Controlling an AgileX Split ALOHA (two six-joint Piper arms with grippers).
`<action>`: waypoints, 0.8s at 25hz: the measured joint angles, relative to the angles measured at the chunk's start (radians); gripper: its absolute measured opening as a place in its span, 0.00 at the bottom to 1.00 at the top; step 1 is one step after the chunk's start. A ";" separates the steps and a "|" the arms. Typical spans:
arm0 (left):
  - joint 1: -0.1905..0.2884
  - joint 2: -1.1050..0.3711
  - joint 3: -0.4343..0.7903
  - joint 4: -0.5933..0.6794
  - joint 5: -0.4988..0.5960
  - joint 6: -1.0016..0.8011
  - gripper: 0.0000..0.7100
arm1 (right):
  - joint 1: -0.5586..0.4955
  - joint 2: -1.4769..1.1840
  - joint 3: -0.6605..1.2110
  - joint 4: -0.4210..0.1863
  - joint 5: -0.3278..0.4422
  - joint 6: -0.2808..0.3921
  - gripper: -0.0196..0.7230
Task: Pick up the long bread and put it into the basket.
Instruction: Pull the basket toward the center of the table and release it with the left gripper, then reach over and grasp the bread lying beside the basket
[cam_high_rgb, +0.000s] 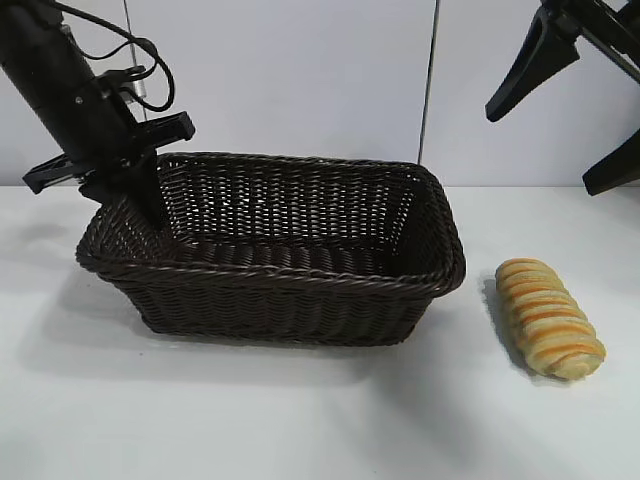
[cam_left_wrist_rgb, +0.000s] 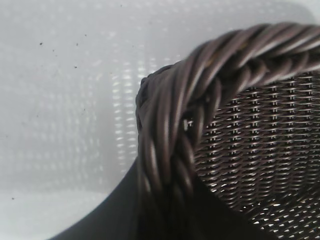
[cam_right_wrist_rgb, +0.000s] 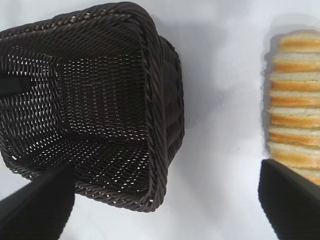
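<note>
Left gripper at the basket's nine-o'clock rim—its opening unreadable; right gripper gapes wide—only its wrist view shows long bread beside one finger.

left tool tips hidden behind basket rim

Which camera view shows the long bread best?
The exterior view: the whole long bread lies on the table, apart from the basket, on its right. The right wrist view cuts it at the picture's edge, with a finger covering one end. The left wrist view shows only the basket's rim.
</note>
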 joint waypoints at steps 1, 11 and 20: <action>0.000 0.000 0.000 -0.010 0.001 0.000 0.27 | 0.000 0.000 0.000 0.000 0.000 0.000 0.96; 0.001 -0.005 -0.086 0.089 0.099 -0.082 0.94 | 0.000 0.000 0.000 0.000 0.000 -0.001 0.96; 0.179 -0.119 -0.231 0.332 0.206 -0.138 0.95 | 0.000 0.000 0.000 0.001 0.002 -0.001 0.96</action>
